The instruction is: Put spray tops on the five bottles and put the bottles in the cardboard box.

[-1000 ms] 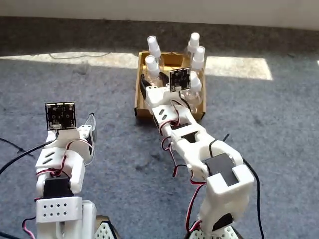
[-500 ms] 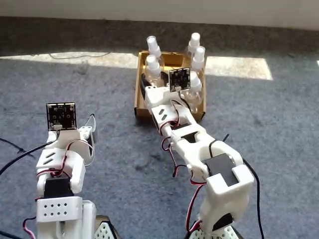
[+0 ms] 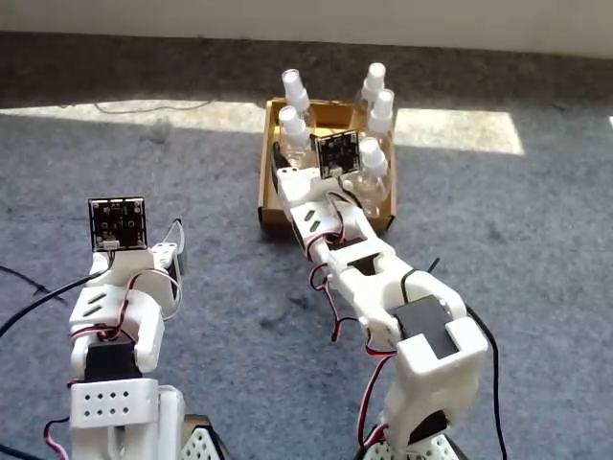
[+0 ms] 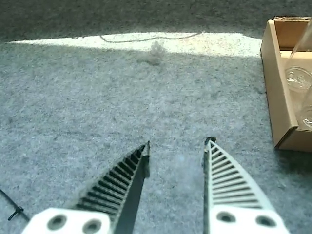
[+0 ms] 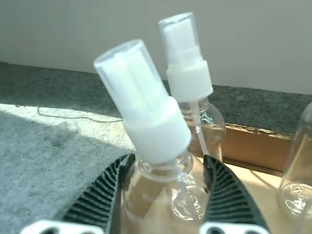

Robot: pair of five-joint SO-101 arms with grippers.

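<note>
Grey carpet [image 3: 172,182] covers the counter, with a sunlit strip [image 3: 124,113] at the far side. The cardboard box [image 3: 265,196] stands on the carpet, and all five bottles [image 3: 381,110] are inside it, each wearing a spray top. The right gripper [image 5: 168,161] reaches into the box's near left part, its jaws parted around the shoulder of one bottle [image 5: 161,195] — that bottle leans, its spray top [image 5: 141,97] tilted. The left gripper [image 4: 178,144] hangs over bare carpet, apart from the box, jaws parted — nothing between them.
</note>
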